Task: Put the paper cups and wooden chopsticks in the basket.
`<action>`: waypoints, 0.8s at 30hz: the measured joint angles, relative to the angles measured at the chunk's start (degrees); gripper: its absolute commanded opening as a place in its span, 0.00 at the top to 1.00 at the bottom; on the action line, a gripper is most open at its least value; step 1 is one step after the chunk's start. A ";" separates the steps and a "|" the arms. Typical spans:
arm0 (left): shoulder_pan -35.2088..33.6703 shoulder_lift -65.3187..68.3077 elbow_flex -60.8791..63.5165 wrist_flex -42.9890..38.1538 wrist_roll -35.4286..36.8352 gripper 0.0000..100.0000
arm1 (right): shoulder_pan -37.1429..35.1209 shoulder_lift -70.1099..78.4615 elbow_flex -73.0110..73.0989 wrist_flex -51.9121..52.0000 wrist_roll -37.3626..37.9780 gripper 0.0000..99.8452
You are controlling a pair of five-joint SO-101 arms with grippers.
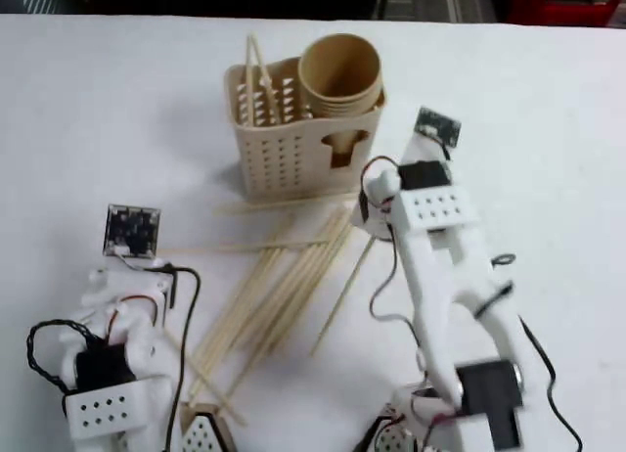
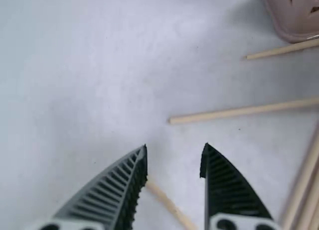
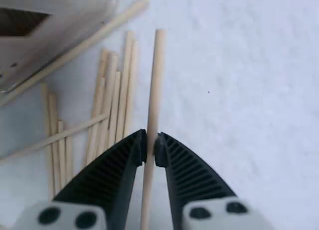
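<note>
Right tool (image 3: 151, 136) pinches one chopstick (image 3: 156, 75); left tool (image 2: 175, 148) agape.

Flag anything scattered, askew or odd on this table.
Wooden chopsticks lie fanned loosely across the table near the basket, a few crossing at angles, as expected mid-task. The right gripper pinches one chopstick. Nothing looks damaged.

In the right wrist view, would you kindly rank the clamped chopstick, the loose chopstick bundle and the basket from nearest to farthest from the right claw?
1. The clamped chopstick: held in the right claw.
2. The chopstick bundle: on the table beside it.
3. The basket: farthest, past the bundle.
</note>
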 measured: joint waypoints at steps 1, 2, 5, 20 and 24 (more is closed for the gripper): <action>0.00 0.00 0.00 0.00 0.00 0.82 | 0.00 -2.64 0.00 0.26 0.88 0.98; 0.00 0.00 0.00 0.00 0.00 0.82 | 0.18 -5.27 0.00 0.35 1.76 0.98; 0.00 0.00 0.00 0.00 0.00 0.82 | 0.18 -13.10 0.00 0.35 5.19 0.98; 0.00 0.00 0.00 0.00 0.00 0.82 | -10.46 -25.32 -16.70 -25.23 19.96 0.98; 0.00 0.00 0.00 0.00 0.00 0.82 | -10.73 -19.78 -17.93 -36.84 24.09 0.98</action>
